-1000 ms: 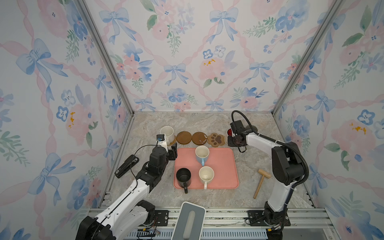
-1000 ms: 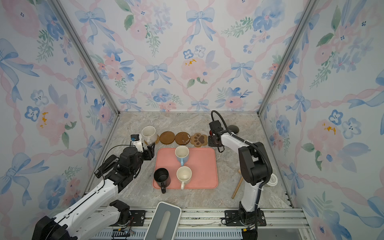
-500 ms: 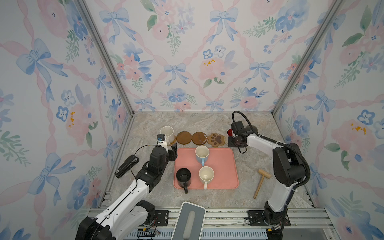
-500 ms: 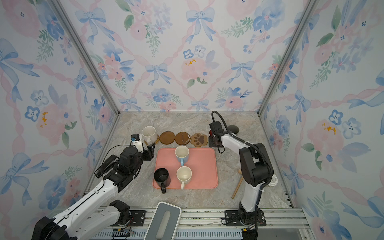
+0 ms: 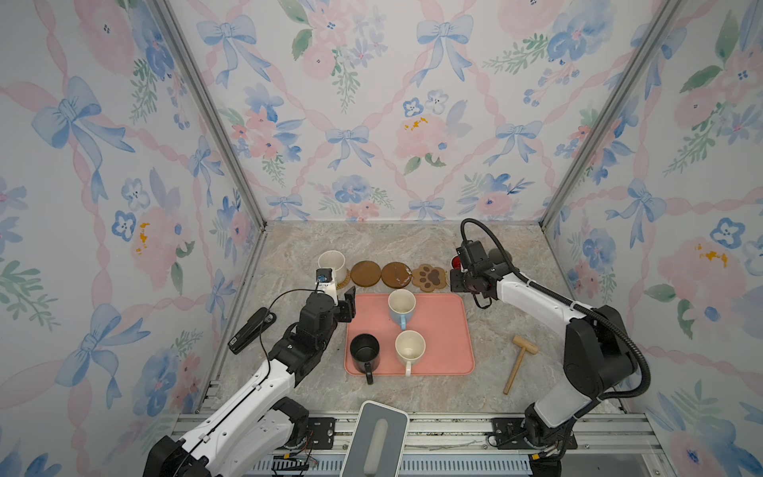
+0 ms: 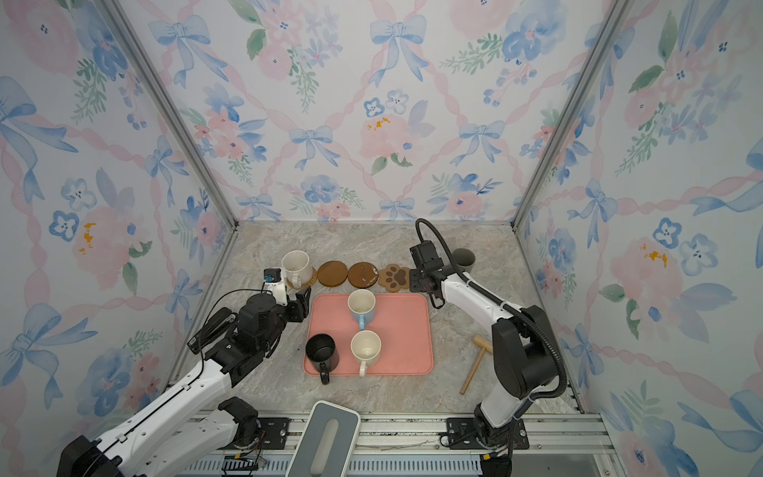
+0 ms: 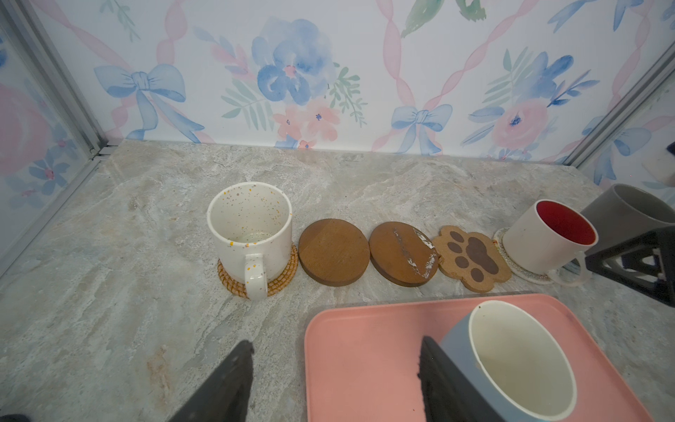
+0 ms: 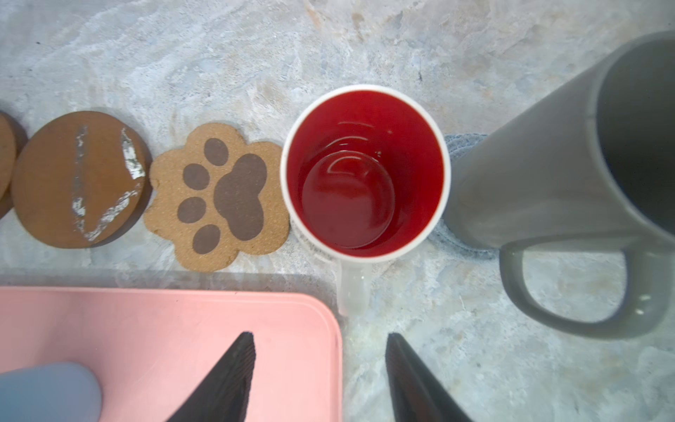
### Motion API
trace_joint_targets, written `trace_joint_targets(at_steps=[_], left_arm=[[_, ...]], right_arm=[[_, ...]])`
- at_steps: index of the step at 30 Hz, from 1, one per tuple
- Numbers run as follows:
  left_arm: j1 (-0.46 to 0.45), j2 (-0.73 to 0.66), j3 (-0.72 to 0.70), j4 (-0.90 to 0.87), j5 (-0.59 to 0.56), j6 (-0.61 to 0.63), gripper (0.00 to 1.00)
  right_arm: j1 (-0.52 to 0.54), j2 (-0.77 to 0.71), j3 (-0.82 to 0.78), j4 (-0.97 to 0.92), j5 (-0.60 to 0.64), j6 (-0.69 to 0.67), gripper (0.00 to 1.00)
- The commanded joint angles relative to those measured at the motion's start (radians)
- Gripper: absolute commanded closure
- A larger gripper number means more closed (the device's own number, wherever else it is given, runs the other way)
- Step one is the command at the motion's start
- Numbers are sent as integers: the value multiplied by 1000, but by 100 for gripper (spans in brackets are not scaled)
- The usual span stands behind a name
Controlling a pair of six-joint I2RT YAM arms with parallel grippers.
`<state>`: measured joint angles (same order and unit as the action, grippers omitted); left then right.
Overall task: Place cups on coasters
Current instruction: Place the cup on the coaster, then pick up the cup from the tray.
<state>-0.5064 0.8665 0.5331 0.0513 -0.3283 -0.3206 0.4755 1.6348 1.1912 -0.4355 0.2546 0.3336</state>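
Observation:
A speckled cream cup (image 7: 250, 234) stands on the tan rattan coaster (image 7: 281, 281). Beside it lie two bare brown round coasters (image 7: 334, 252) (image 7: 401, 254) and a bare paw-print coaster (image 8: 219, 197). The white cup with red inside (image 8: 365, 171) stands on a cream woven coaster (image 7: 526, 272). The grey cup (image 8: 569, 153) rests on a light-blue woven coaster (image 8: 464, 146). My right gripper (image 8: 320, 334) is open and empty, just short of the red cup's handle. A light-blue cup (image 5: 401, 307), a black cup (image 5: 364, 351) and a cream cup (image 5: 410, 349) stand on the pink tray (image 5: 446, 330). My left gripper (image 7: 335, 347) is open and empty over the tray's corner, beside the blue cup.
A wooden mallet (image 5: 518, 361) lies on the table right of the tray. A black stapler-like object (image 5: 252, 330) leans at the left wall. A grey-white device (image 5: 377, 437) sits at the front edge. Walls close in on three sides.
My right gripper's jaws have spread apart near the red-inside cup, which stays standing on its coaster. The left arm has moved slightly to the right.

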Motion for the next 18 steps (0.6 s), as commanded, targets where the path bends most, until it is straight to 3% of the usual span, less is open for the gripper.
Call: trace_joint_targets(at_steps=[1, 18], left_arm=[[-9, -12, 21, -24, -25, 7, 33], [-24, -67, -1, -51, 14, -39, 32]], right_arm=[[68, -66, -15, -72, 50, 34, 39], [367, -168, -24, -177, 4, 189, 37]])
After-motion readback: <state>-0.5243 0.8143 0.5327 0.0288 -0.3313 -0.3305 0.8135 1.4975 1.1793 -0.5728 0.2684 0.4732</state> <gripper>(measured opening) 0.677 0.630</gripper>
